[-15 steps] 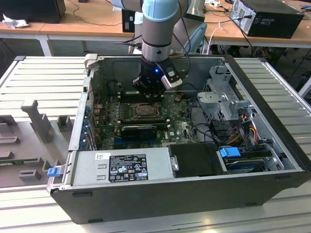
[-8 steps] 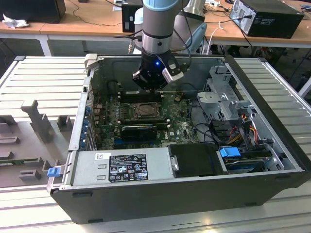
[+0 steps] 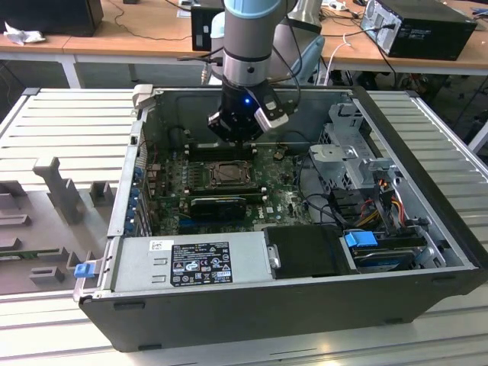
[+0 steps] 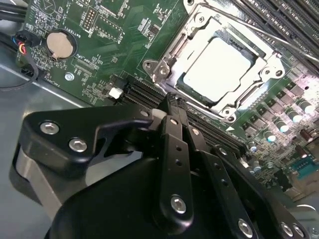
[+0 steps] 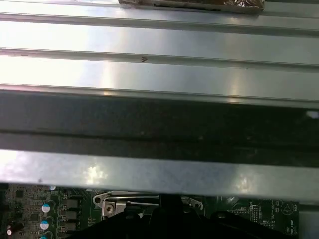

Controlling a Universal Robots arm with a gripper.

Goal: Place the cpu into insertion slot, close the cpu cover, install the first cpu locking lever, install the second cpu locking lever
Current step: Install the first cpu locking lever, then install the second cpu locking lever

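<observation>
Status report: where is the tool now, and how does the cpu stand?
Tool shut, empty, poised beside the insertion slot. Cpu seated in the slot, cpu cover down around it. Nothing in the way.

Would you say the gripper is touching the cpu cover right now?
Cannot tell: in the second wrist view the gripper overlaps the cpu cover's edge, hiding any gap.

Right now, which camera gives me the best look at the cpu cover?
The second wrist view: the cpu cover lies flat around the pale cpu, seen close and nearly unobstructed. The exterior view shows it small, just below the gripper. The first wrist view catches a silvery edge of it beyond the case wall.
</observation>
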